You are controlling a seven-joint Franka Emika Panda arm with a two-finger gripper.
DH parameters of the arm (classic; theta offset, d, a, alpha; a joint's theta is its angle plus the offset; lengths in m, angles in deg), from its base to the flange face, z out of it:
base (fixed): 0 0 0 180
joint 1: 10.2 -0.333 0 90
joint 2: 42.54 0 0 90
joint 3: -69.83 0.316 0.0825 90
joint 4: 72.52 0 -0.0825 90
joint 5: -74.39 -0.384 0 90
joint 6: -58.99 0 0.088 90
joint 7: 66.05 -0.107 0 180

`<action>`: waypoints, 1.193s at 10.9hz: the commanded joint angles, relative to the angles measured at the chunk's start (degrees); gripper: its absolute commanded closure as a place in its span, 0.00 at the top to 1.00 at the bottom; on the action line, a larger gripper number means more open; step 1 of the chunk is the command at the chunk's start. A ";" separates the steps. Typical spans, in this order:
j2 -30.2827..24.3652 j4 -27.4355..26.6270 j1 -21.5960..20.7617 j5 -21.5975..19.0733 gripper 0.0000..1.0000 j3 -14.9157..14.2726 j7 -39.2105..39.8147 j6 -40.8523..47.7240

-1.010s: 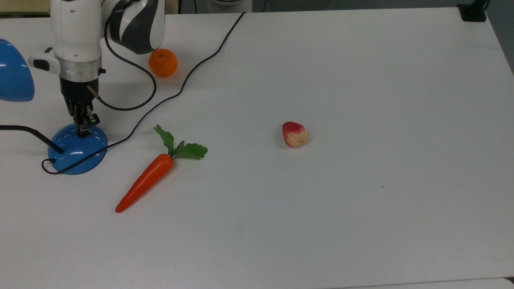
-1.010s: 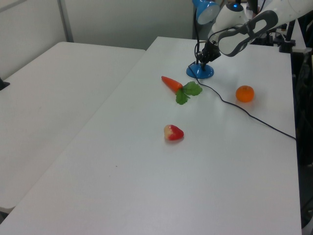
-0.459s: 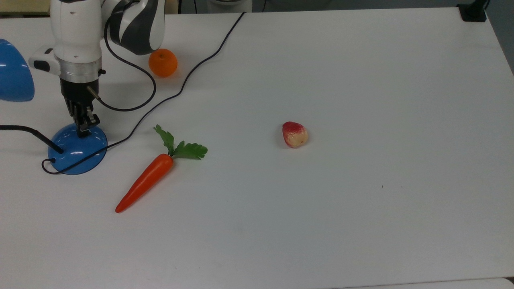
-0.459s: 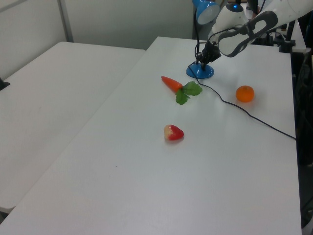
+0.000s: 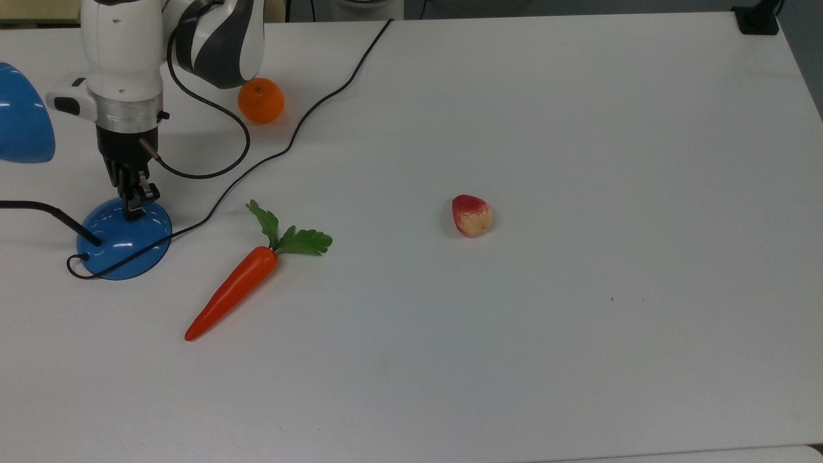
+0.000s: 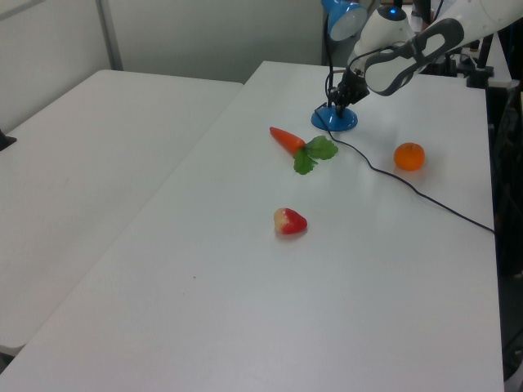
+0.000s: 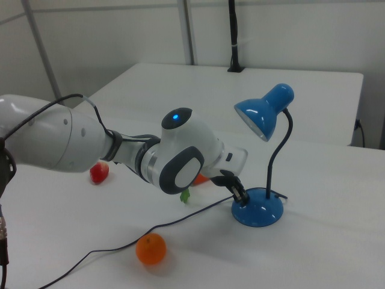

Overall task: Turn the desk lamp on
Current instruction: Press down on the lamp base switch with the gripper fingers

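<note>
While pointing down, end effector (image 5: 134, 204) touches desk lamp (image 5: 123, 241).

No text, label, brand, number or sign can be read in any of the views. The robot arm's white and grey casing shows no legible marking.
</note>
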 commanded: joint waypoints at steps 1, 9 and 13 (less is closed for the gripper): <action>2.48 0.50 0.29 -0.78 0.00 0.27 -1.00 -3.91; -0.14 -1.51 0.38 -1.13 0.00 0.36 -0.48 -3.47; -8.22 -6.62 -0.76 -0.43 0.00 1.67 2.67 4.48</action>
